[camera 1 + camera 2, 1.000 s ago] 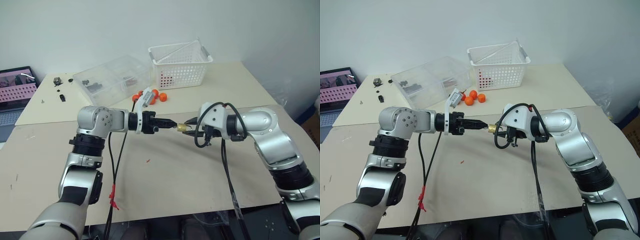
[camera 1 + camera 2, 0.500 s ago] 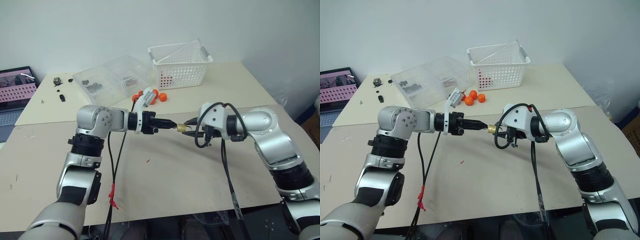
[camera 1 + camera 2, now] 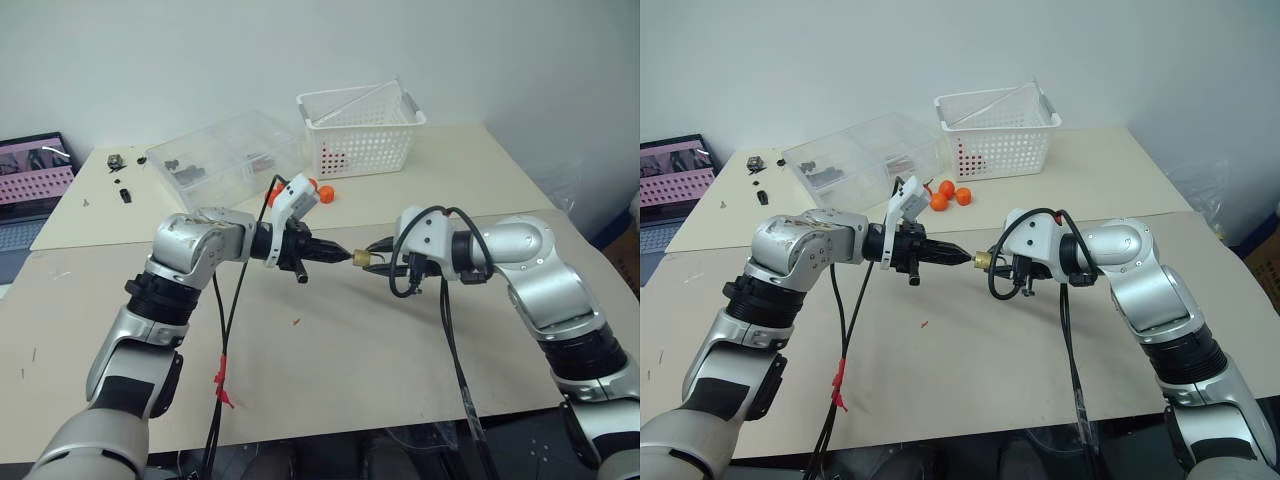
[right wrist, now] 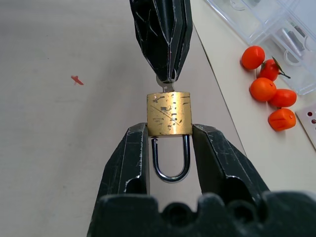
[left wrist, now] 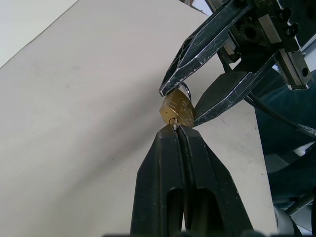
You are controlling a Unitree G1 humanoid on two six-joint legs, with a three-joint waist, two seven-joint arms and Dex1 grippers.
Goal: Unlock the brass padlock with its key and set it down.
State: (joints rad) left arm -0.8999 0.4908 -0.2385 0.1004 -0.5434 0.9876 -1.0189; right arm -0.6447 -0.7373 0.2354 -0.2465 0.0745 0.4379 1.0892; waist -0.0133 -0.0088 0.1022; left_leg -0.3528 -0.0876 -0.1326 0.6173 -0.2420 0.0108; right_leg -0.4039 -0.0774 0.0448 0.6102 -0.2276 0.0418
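my right claw [image 4: 169, 129] pinches the small brass padlock with its thin silver u-shaped shackle [image 4: 169, 114] by the two sides of the body, jaws narrowed to its width, shackle pointing back between my fingers toward the wrist. my left claw [image 5: 176, 129] is shut tight on the small silver key [image 4: 165, 87], whose head just shows at the tips; the key sits in the keyway on the lock face turned toward that claw. both hang in the air between the two claws, above the beige worktop [image 3: 330, 350].

handling, as i judge it: hard, rigid, smooth metal, light but dense for its size, likely to slip or pivot under twist. side grip on the flat body seems right; leave the shackle free.

right wrist view shows the shackle sprung, lock apparently open, and small orange fruits [image 4: 269, 96] beyond. the head views give the height off the worktop.
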